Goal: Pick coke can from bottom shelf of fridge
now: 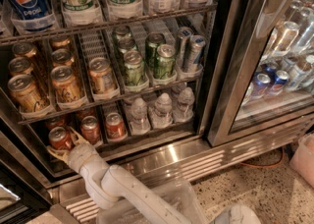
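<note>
Angling up and left from the near floor, the white arm (pixel 117 188) sets the gripper (pixel 66 144) at the near left end of the bottom shelf (pixel 157 132) of the fridge (pixel 230 70). Its fingers are spread, one on either side of the coke can (pixel 60 137); contact cannot be told. Two more red cans (pixel 91 127) stand just right. The rack of orange-gold cans (pixel 64 83) sits close above, and the steel sill (pixel 171 156) lies below.

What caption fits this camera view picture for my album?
Robot's open tool at the leftmost coke can on the bottom shelf of the fridge.
</note>
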Motion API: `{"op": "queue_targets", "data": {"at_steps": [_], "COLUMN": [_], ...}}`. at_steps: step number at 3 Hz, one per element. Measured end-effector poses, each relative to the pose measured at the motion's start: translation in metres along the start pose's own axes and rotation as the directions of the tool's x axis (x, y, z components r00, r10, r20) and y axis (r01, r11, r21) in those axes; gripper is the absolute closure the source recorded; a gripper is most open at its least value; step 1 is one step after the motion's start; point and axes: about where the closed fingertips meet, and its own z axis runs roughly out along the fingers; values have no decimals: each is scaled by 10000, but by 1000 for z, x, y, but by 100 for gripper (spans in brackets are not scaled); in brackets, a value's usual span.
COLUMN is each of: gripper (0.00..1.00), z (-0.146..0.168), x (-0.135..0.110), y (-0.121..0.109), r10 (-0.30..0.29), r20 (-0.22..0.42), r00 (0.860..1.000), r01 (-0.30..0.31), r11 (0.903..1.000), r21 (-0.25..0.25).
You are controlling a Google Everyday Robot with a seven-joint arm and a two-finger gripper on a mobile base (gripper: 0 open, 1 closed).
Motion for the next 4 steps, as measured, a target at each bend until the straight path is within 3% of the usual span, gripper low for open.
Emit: {"op": "queue_targets", "data": {"at_steps": [2, 4], "gripper": [99, 100], "z": [-8, -21], "x": [-8, -21], "y": [3, 3], "r10": [-172, -400], "r20": [94, 133], "r00": [9998, 9991], "r01": [172, 401], "r11": [9998, 9991], "r21": [-61, -109]}}
